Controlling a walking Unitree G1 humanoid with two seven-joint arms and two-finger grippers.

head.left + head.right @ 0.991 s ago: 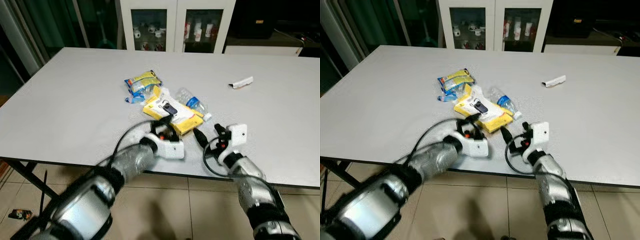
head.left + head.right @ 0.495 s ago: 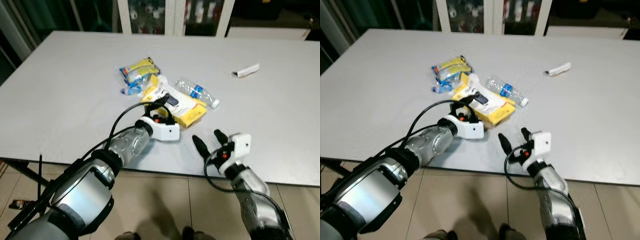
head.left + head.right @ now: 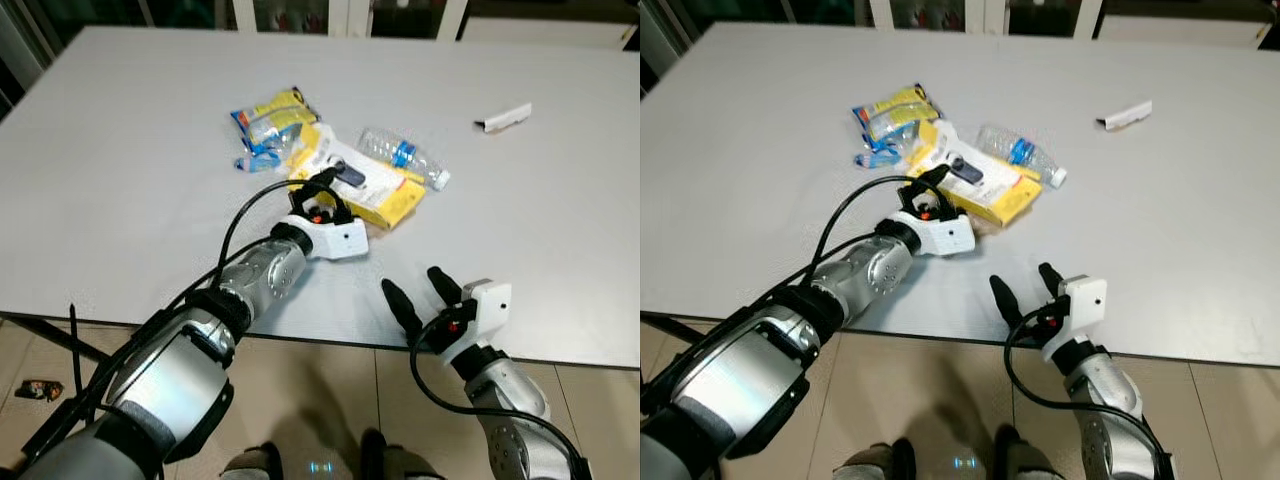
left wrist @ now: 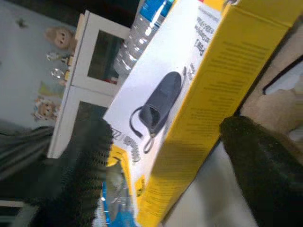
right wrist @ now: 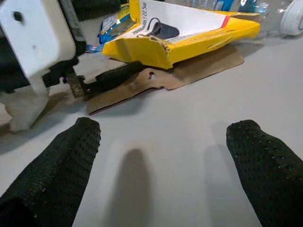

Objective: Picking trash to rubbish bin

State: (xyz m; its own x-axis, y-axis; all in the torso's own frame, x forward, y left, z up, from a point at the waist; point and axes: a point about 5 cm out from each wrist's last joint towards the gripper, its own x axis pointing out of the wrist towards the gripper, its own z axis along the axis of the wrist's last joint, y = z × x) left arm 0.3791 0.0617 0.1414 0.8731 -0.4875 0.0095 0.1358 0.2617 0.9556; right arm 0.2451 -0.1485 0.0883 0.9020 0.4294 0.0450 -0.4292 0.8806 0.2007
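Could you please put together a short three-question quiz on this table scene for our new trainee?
1. True or false: the left gripper is at the flat yellow cardboard box.
2. What lies just behind that box? A) clear plastic bottle B) mug C) plate
3. Fill in: the right gripper, open, hovers near the ____ edge of the grey table.

Key: 1 true; 2 A; 3 near (front).

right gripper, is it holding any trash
No, the right gripper has its fingers spread wide over bare table, short of the yellow box.
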